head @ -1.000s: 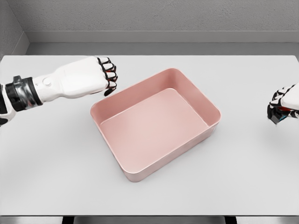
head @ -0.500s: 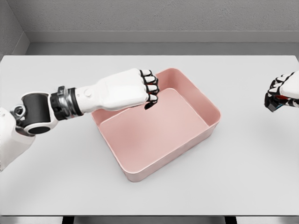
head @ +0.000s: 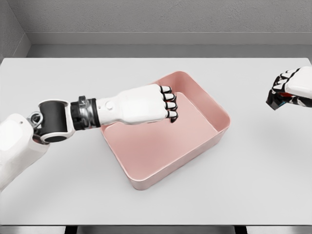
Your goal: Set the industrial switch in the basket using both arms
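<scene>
A: Where does the left robot hand stand relative to the basket?

B: Over its back-left part. The white forearm crosses the basket's left rim, and the knuckles sit above the pink floor, toward the far wall. The fingers are curled under into a fist; nothing shows between them.

A: And the basket itself?

B: A pink rectangular tub, turned at an angle on the light grey counter, roughly in the middle of it. The part of its floor that shows is bare pink; the left robot hand covers the back-left part of it.

A: The right robot hand?

B: Well to the right of the basket, at the picture's right edge, apart from the rim. Its fingers are closed around a small dark thing with a bit of red showing. That looks like the industrial switch, though it is too small and too covered to be sure.

A: So the switch is outside the basket?

B: Yes, off to the basket's right, in that closed right robot hand. Whether it touches the counter I cannot tell.
</scene>
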Controlling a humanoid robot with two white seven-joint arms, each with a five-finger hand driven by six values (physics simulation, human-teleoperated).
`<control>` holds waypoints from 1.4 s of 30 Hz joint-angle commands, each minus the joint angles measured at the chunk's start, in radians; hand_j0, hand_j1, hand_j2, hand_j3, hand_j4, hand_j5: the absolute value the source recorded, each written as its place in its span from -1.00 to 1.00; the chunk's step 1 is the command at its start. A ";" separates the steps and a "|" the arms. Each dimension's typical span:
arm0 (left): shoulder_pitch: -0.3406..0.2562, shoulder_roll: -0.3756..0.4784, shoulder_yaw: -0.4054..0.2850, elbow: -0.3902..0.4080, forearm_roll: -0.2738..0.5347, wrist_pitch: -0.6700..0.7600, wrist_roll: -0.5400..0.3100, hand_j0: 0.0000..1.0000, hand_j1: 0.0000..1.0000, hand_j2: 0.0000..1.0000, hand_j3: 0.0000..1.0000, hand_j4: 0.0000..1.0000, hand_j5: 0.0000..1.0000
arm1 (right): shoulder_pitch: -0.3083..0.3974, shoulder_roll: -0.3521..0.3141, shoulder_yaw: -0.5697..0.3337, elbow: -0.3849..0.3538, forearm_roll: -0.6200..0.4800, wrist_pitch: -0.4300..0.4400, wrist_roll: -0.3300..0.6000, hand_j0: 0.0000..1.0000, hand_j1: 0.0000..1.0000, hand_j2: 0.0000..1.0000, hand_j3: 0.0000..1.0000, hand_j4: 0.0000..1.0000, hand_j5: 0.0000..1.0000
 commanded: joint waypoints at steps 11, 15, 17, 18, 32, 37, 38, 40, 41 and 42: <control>-0.046 0.039 -0.043 -0.004 0.004 0.001 -0.016 1.00 1.00 1.00 1.00 1.00 1.00 | -0.121 0.067 0.124 0.000 -0.004 0.004 -0.001 -0.03 -0.03 -0.03 -0.03 -0.03 -0.03; -0.058 0.061 -0.043 -0.005 0.013 0.001 -0.013 1.00 1.00 1.00 1.00 1.00 1.00 | -0.181 0.090 0.190 0.000 -0.004 0.007 -0.001 -0.04 -0.04 -0.04 -0.04 -0.04 -0.04; -0.058 0.061 -0.043 -0.005 0.015 0.001 -0.013 1.00 1.00 1.00 1.00 1.00 1.00 | -0.227 0.105 0.233 0.000 -0.004 0.010 -0.001 -0.04 -0.04 -0.04 -0.04 -0.04 -0.04; -0.061 0.071 -0.041 -0.005 0.019 0.001 -0.013 1.00 1.00 1.00 1.00 1.00 1.00 | -0.232 0.107 0.233 0.000 -0.004 0.010 0.000 -0.04 -0.04 -0.04 -0.04 -0.04 -0.04; 0.001 0.375 0.166 0.002 0.234 0.001 -0.002 1.00 1.00 1.00 1.00 1.00 1.00 | -0.262 0.125 0.236 0.000 -0.004 0.010 0.000 -0.04 -0.04 -0.04 -0.04 -0.04 -0.04; 0.097 0.400 0.272 0.005 0.281 0.001 -0.001 1.00 1.00 1.00 1.00 1.00 1.00 | -0.356 0.169 0.328 0.000 -0.004 0.013 0.000 -0.04 -0.04 -0.04 -0.04 -0.04 -0.04; 0.138 0.403 0.310 0.009 0.281 0.001 0.001 1.00 1.00 1.00 1.00 1.00 1.00 | -0.376 0.186 0.349 0.000 -0.005 0.013 0.000 -0.03 -0.03 -0.03 -0.03 -0.03 -0.03; 0.182 0.410 0.358 0.009 0.281 0.001 0.013 1.00 1.00 1.00 1.00 1.00 1.00 | -0.420 0.217 0.407 0.000 -0.005 0.013 0.000 -0.04 -0.04 -0.04 -0.04 -0.04 -0.04; 0.190 0.412 0.361 0.007 0.283 0.001 0.013 1.00 1.00 1.00 1.00 1.00 1.00 | -0.449 0.240 0.441 0.000 -0.005 0.013 0.000 -0.04 -0.04 -0.04 -0.04 -0.04 -0.04; 0.195 0.415 0.361 0.007 0.283 0.001 0.013 1.00 1.00 1.00 1.00 1.00 1.00 | -0.483 0.266 0.489 0.000 -0.005 0.013 0.000 -0.03 -0.03 -0.03 -0.03 -0.03 -0.03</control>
